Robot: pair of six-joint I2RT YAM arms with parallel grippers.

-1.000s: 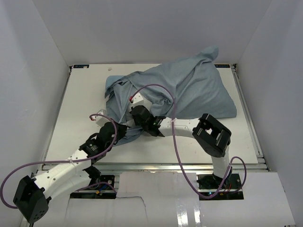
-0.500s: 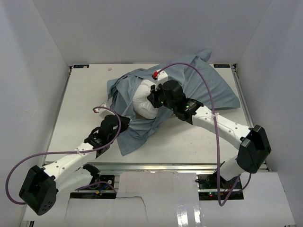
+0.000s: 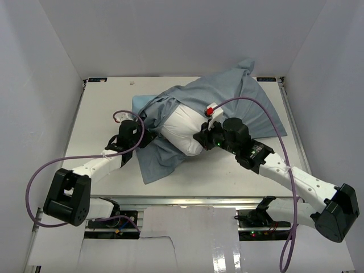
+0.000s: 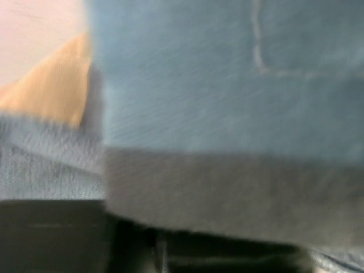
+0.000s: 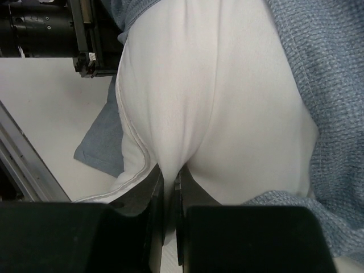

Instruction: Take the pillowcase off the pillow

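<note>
The grey-blue pillowcase [image 3: 239, 108] lies crumpled across the back middle of the table. The white pillow [image 3: 182, 128] bulges out of its open left end. My right gripper [image 3: 200, 140] is shut on a fold of the pillow's near edge; the right wrist view shows the fingers [image 5: 156, 190] pinching white fabric [image 5: 216, 96], with pillowcase cloth [image 5: 324, 74] at the right. My left gripper [image 3: 149, 137] sits at the pillowcase's open edge, left of the pillow, shut on the cloth. In the left wrist view blurred teal cloth [image 4: 216, 85] and a tan stripe [image 4: 51, 79] cover the jaws.
White table [image 3: 102, 114] inside white walls, with a metal rail [image 3: 187, 199] along the near edge. Purple cables loop over both arms, one [image 3: 250, 101] across the pillowcase. A flap of pillowcase [image 3: 156, 165] lies towards the front. A small object [image 3: 132, 82] sits at the back.
The right gripper has taken the pillow and drawn it rightward and upward, baring more white. The left gripper has moved away from the bases with the pillowcase edge.
</note>
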